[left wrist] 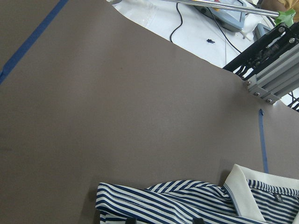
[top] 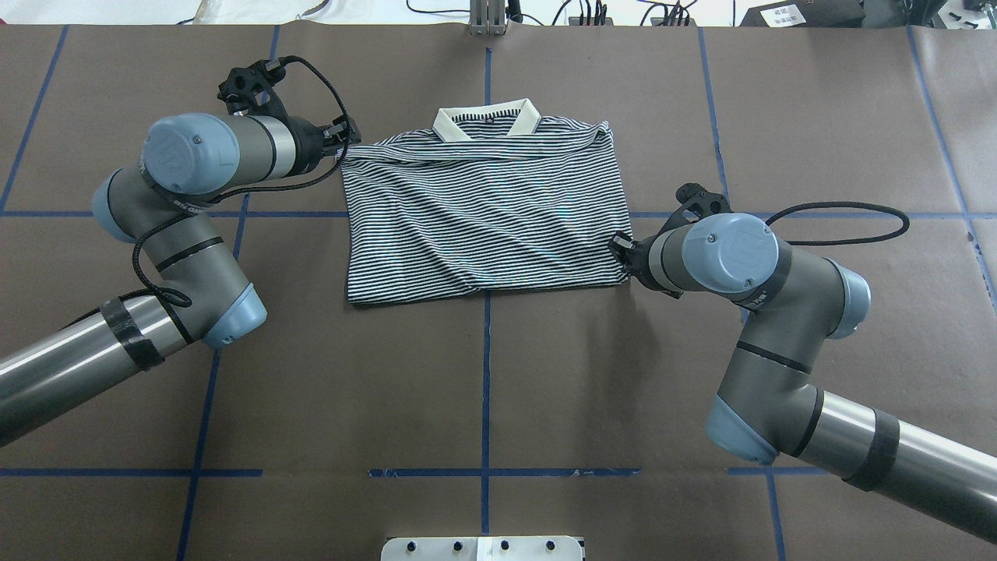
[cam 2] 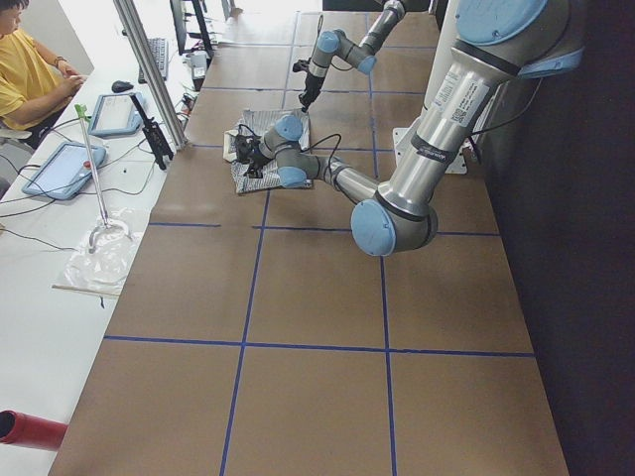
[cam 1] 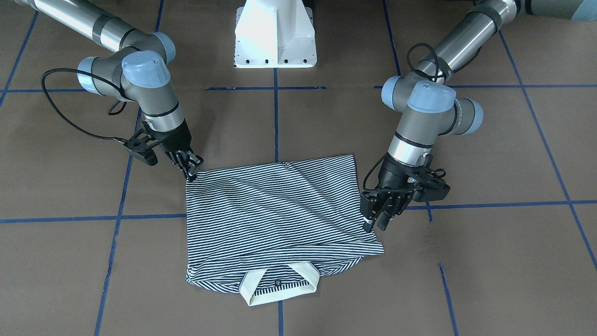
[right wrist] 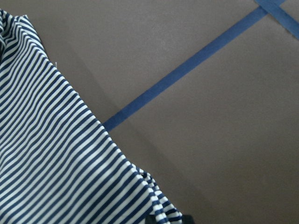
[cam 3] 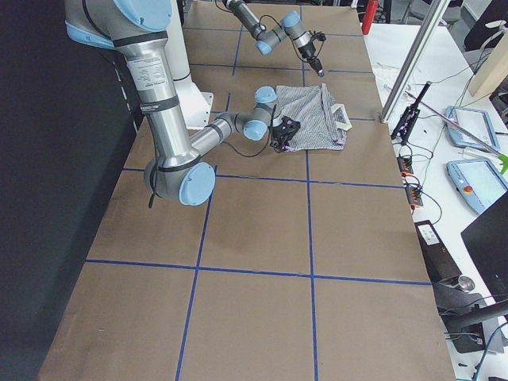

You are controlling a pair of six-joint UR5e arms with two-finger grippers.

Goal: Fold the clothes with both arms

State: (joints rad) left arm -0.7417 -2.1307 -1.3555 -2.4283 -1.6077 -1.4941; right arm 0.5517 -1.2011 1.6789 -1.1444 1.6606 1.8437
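Observation:
The striped polo shirt (cam 1: 275, 210) lies flat on the brown table, folded into a rough rectangle. Its cream collar (cam 1: 280, 284) points away from the robot base. It also shows in the overhead view (top: 483, 210). My left gripper (cam 1: 375, 226) is at the shirt's shoulder-side edge (top: 348, 144). In the left wrist view its fingertips stand apart, with the striped cloth (left wrist: 187, 200) between them. My right gripper (cam 1: 191, 173) is at the hem corner nearest the base (top: 621, 251). It is closing on that corner of the cloth (right wrist: 161, 212), low on the table.
The white pedestal base (cam 1: 275, 35) stands behind the shirt. Blue tape lines (top: 486, 374) cross the brown table. An aluminium frame post (left wrist: 271, 70) and a side desk with tablets and cables lie beyond the collar side. An operator in yellow (cam 2: 25, 69) sits there.

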